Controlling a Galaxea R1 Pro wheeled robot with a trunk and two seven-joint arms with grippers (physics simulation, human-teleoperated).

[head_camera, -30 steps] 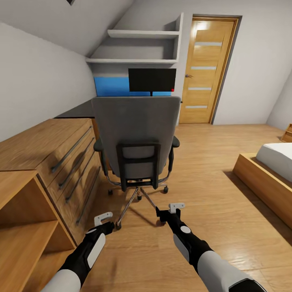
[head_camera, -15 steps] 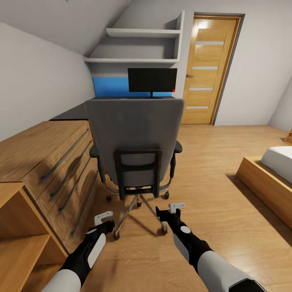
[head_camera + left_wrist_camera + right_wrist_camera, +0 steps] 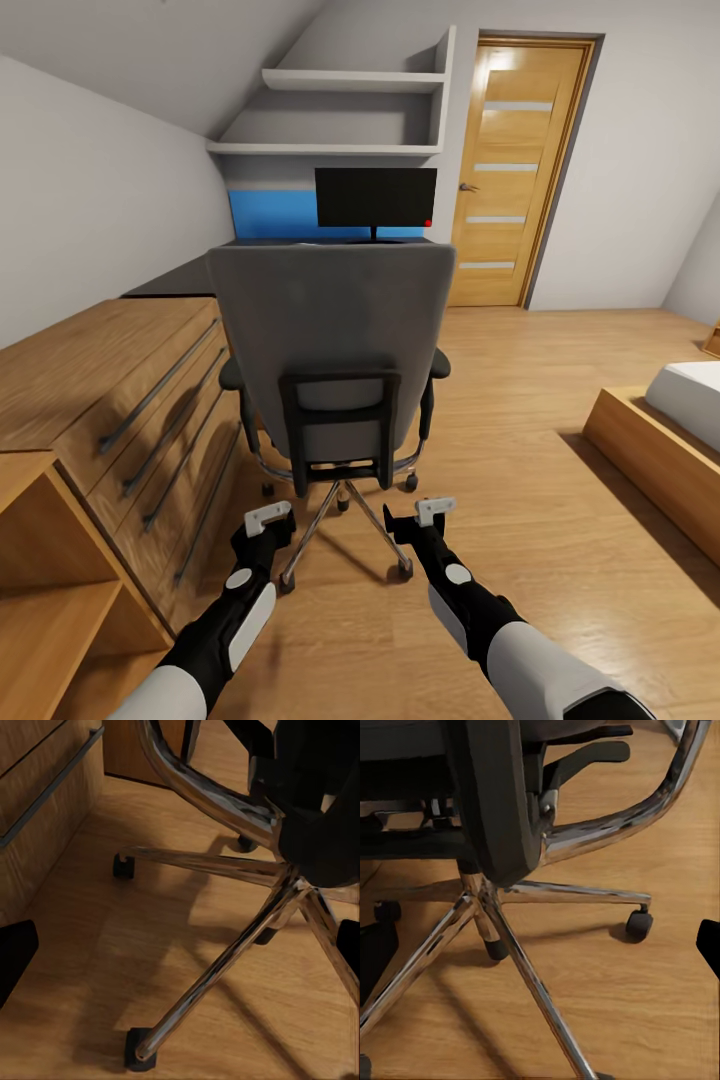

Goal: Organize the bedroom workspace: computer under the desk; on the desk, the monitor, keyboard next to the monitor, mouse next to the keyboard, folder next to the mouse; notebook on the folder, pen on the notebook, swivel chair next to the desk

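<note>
Swivel chair (image 3: pixel 335 350) blocks desk (image 3: pixel 180 278); drawer unit (image 3: pixel 110 385) left; both jaws spread, empty.

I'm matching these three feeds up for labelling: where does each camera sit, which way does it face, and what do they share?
Head view: on the head, looking forward and down at the swivel chair, monitor and desk; left gripper and right gripper show.
Left wrist view: by the left gripper, facing the chair's chrome base.
Right wrist view: by the right gripper, facing the same base.
All share the chair.
</note>
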